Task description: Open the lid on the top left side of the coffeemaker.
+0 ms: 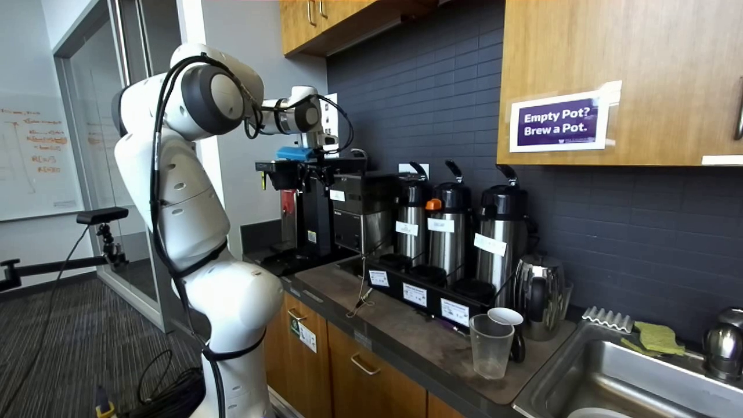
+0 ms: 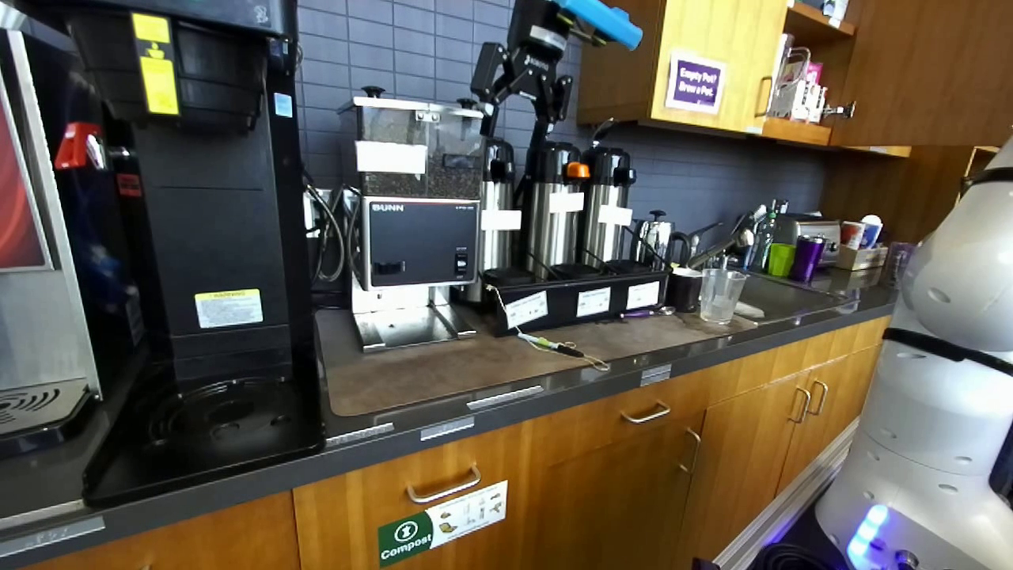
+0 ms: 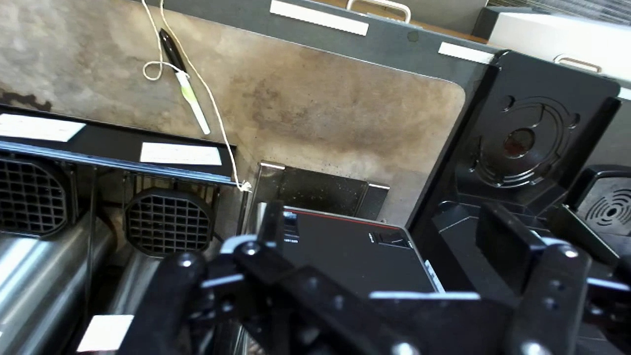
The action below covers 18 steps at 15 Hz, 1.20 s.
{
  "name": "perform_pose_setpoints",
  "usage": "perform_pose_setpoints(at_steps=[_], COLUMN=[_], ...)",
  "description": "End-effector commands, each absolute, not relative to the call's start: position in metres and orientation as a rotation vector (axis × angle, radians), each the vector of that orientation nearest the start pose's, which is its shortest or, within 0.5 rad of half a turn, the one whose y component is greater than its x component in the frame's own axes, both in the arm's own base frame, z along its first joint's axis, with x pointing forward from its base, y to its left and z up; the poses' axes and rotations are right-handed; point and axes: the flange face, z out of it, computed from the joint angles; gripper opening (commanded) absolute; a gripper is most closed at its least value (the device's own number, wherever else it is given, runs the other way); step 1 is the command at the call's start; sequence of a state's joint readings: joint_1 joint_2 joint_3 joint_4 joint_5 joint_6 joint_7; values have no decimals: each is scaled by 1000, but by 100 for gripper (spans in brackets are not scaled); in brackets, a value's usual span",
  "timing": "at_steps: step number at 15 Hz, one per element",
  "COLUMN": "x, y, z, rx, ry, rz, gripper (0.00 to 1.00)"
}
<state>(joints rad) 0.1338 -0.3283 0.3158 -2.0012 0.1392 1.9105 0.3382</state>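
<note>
Robot's claw (image 2: pixel 514 128) — spread apart, near top of BUNN machine (image 2: pixel 423 237), steel airpots (image 2: pixel 554 226) alongside

Wrist view: pincer (image 3: pixel 389 239) hides much of BUNN machine (image 3: pixel 340 251). In an exterior view, black brewer (image 2: pixel 221 229) near surface's (image 2: pixel 586 384) front edge is cut off above. Rack cards (image 1: pixel 415 294): print too small to read in both exterior views.
</note>
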Motion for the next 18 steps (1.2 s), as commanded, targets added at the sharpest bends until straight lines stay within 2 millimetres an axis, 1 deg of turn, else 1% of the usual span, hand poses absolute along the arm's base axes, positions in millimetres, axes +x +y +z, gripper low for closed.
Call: perform_pose_setpoints(at_steps=[1,5,10,14,18], x=[437,444,459,465,471], y=[246,254,263,269,274], z=[626,647,672,686,696], rx=[-3033,-3074,-3101,-3122,-3113], ry=[-136,-182,-227,-245,-298], rz=[-251,-230,-230,-189,-184], gripper=[100,100,100,100,100])
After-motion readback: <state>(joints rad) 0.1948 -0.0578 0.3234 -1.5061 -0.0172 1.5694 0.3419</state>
